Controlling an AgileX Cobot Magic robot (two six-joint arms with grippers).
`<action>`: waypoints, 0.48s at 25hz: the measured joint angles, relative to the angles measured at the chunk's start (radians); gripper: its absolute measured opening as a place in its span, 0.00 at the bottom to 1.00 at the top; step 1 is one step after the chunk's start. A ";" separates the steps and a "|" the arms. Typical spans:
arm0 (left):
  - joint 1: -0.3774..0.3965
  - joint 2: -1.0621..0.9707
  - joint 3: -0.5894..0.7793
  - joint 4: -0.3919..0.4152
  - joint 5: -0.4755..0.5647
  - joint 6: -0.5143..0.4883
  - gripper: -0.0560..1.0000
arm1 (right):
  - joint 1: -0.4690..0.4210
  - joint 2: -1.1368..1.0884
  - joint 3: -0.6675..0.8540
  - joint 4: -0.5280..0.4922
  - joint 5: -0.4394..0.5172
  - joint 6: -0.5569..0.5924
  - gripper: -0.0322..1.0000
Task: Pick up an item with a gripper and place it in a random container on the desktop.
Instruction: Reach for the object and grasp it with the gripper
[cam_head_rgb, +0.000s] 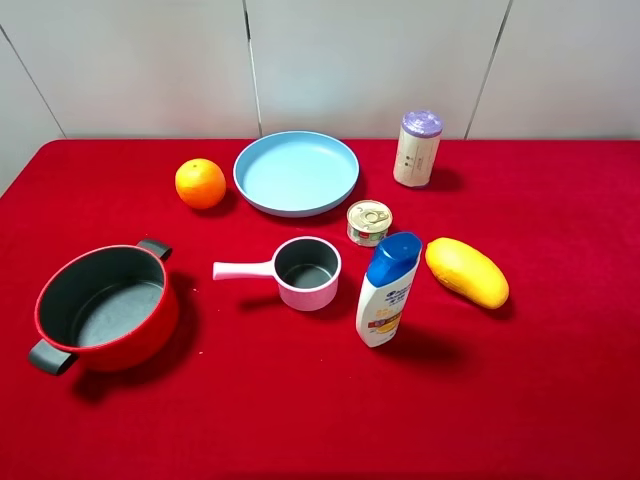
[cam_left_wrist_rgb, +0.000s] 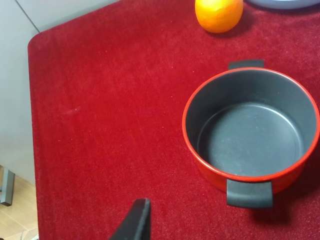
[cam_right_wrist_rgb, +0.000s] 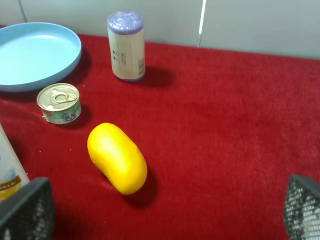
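Observation:
The yellow mango (cam_head_rgb: 466, 271) lies on the red cloth at the right, beside a shampoo bottle. In the right wrist view the mango (cam_right_wrist_rgb: 117, 157) lies ahead of my right gripper (cam_right_wrist_rgb: 165, 215). Its two mesh-padded fingers (cam_right_wrist_rgb: 25, 210) stand wide apart and hold nothing. The red pot (cam_head_rgb: 60, 290) with a dark grey inside stands empty at the front left. In the left wrist view the pot (cam_left_wrist_rgb: 250, 145) sits ahead of my left gripper (cam_left_wrist_rgb: 136, 220). That gripper shows as one dark tip with no gap. Neither gripper shows in the exterior high view.
An orange (cam_head_rgb: 200, 183), a light blue plate (cam_head_rgb: 296, 172) and a purple-lidded canister (cam_head_rgb: 417, 148) stand at the back. A tin can (cam_head_rgb: 369, 222), a pink saucepan (cam_head_rgb: 305, 272) and the shampoo bottle (cam_head_rgb: 388, 290) stand mid-table, left of the mango. The left table edge (cam_left_wrist_rgb: 31, 125) is near the pot.

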 joint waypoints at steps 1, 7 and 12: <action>0.000 0.000 0.000 0.000 0.000 0.000 0.98 | 0.000 0.000 0.000 0.000 0.000 0.000 0.70; 0.000 0.000 0.000 0.000 0.000 0.000 0.98 | 0.000 0.000 0.000 0.000 0.000 -0.005 0.70; 0.000 0.000 0.000 0.000 0.000 0.000 0.98 | 0.000 0.000 0.000 0.000 0.000 -0.005 0.70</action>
